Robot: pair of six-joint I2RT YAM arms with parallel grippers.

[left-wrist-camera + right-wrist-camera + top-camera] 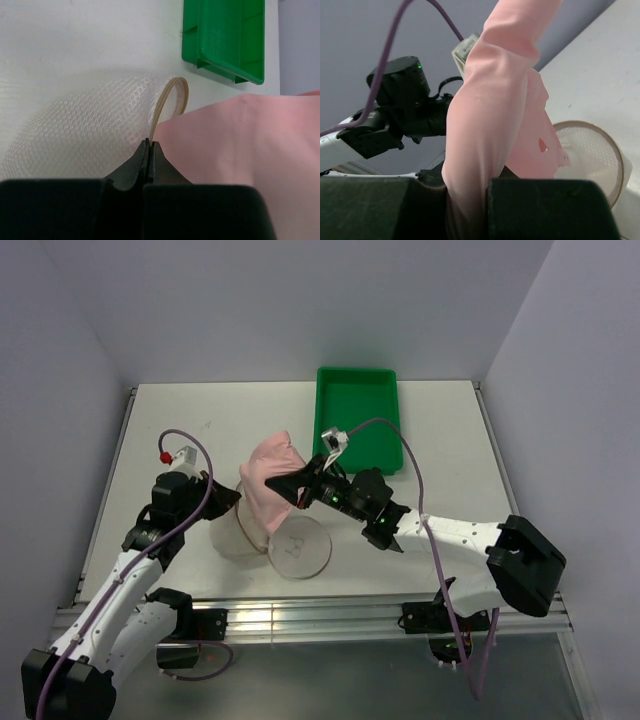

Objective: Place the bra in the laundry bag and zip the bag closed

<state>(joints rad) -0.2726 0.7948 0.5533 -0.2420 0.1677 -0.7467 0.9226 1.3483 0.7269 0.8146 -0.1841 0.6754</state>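
Black left fingers [151, 150], closest to the left wrist camera, are pressed together on the thin tan rim [168, 97] of the laundry bag [85, 125], with no gap showing between them. That pinch holds one edge of the mouth up, while the mesh body lies slack on the tabletop [200, 430] behind it.

Across the mouth, the right fingers [290, 483] are clamped on a bunched fold of the bra [272, 472]. In the right wrist view the pink fabric fills the space between them and hangs as a long drape. The bra is off the tabletop, over the bag's mouth and touching its rim. I cannot tell how much of it, if any, is already inside. The green tray [357, 430] sits well apart at the far edge.

Several things could go wrong from here:

- **Rim slipping free:** the left hold is only a narrow nip on a flexible rim. A push or drag from the bra could pull the rim out and let the mouth collapse.
- **Fabric outside the bag:** the bra is wide and loose. If it is released now, a cup or strap would likely fall outside the rim and later foul the zipper.
- **Bag sliding:** the bag looks light, so stuffing it sideways may slide it along instead of filling it.
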